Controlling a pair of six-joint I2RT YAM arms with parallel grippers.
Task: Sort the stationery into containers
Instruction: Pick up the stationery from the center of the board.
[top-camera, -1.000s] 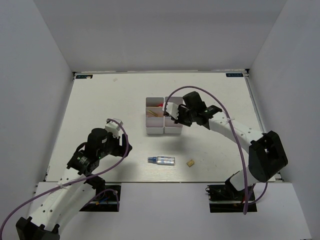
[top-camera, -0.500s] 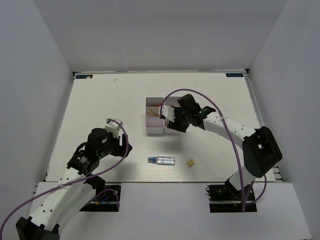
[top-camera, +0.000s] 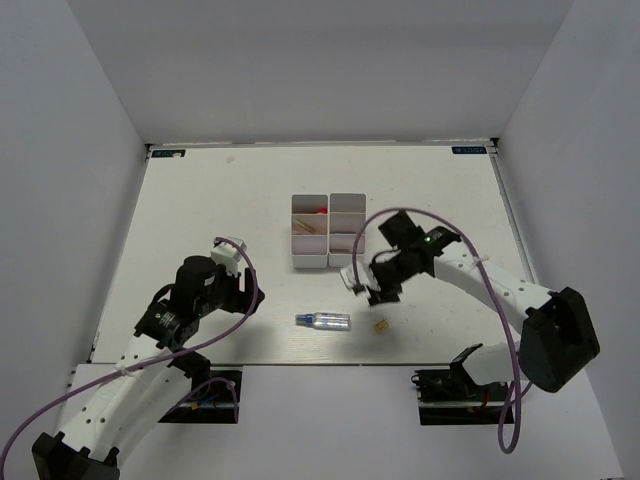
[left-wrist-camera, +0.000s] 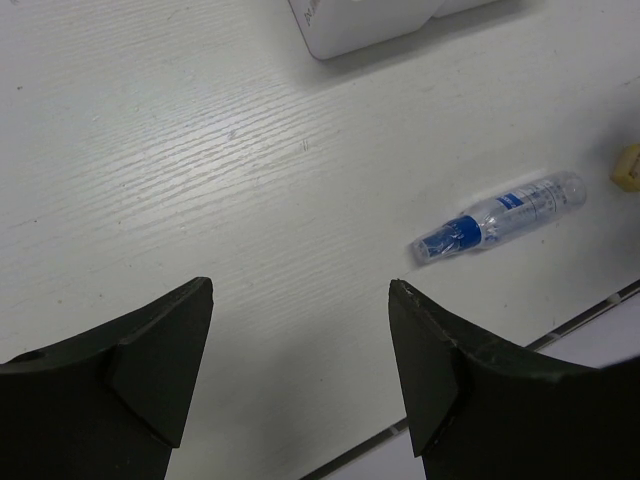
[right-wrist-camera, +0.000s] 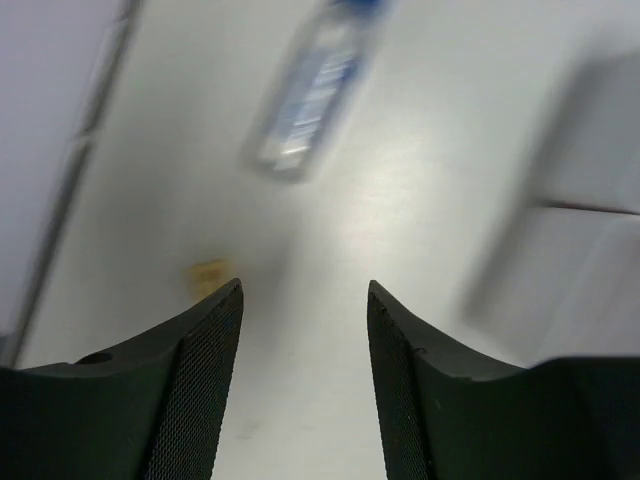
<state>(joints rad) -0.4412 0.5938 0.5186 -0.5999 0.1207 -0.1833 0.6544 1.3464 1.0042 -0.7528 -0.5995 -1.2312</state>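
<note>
Around the middle of the table (top-camera: 200, 200), two white containers (top-camera: 310, 258) sit side by side, with red and tan items in the left one. Left gripper (left-wrist-camera: 300, 340) and right gripper (right-wrist-camera: 303, 330) both hang with jaws apart, empty. Near the front edge lie the silver-blue tube (top-camera: 323, 320) and, to its right, a small tan eraser (top-camera: 381, 325).

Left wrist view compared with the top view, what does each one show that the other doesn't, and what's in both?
Only the left wrist view shows the tube's printed label clearly. Only the top view shows the left arm and right arm, and inside the boxes: a red item and tan sticks. Both show the tube, the small eraser and a box's outer wall.
</note>
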